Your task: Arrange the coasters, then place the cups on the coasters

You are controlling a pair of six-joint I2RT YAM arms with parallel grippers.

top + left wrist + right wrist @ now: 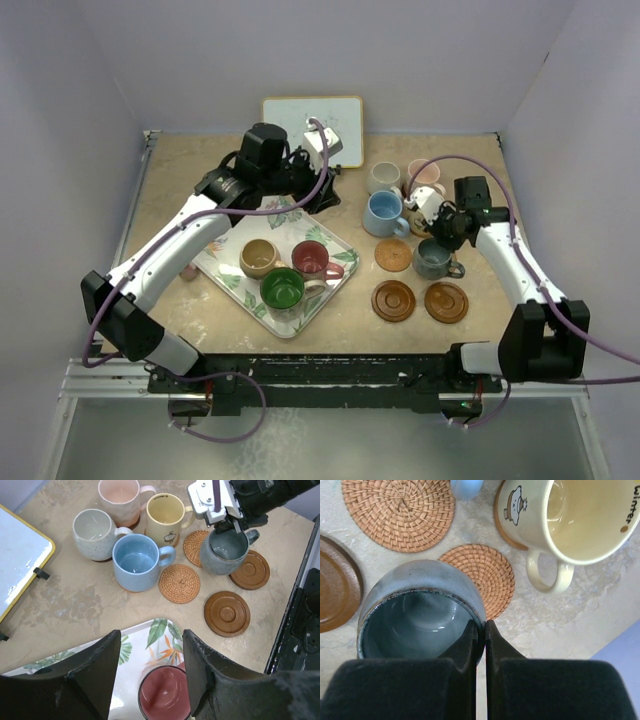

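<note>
Right wrist view: we list right gripper [480, 630] pinched on the rim of the grey-blue cup [415, 615]; left gripper [150, 647] parted, holding nothing.

What's on your surface besides the job: a tray and a whiteboard.
You'll find the leaf-patterned tray [228, 268] left of centre on the mottled beige surface [340, 310], turned corner-on to you. The yellow-framed whiteboard [290, 118] sits at the far edge, apart from the tray.
</note>
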